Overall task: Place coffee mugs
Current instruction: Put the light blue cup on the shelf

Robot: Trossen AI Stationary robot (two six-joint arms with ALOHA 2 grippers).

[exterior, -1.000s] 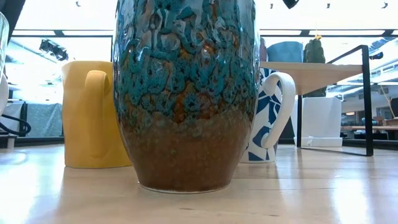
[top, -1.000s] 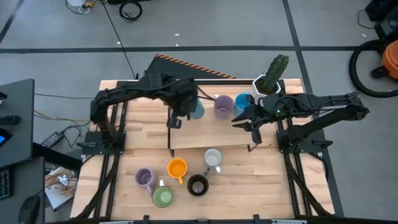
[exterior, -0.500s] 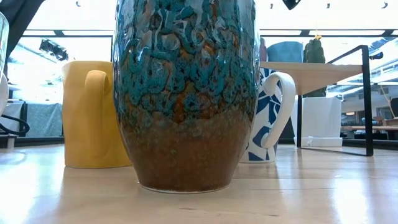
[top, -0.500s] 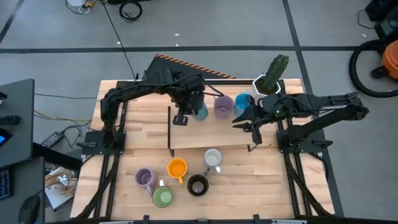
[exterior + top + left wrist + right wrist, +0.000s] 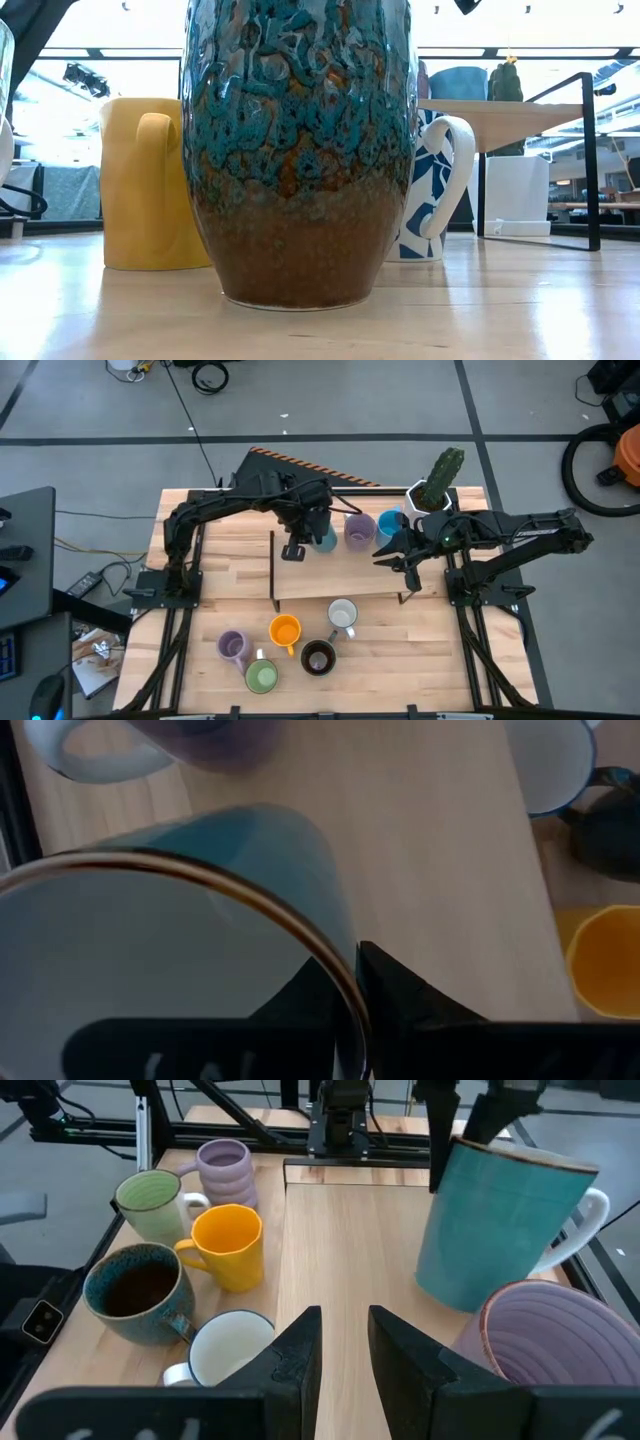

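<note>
The left gripper pinches the rim of the teal mug, upright at the shelf's back edge, just beside the lavender mug, while the right gripper, fingers narrowly apart and empty, waits near the shelf's right end.

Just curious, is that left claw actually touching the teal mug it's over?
Touching. In the left wrist view, the left gripper's dark fingers pinch the teal mug's rim, one inside and one outside.
</note>
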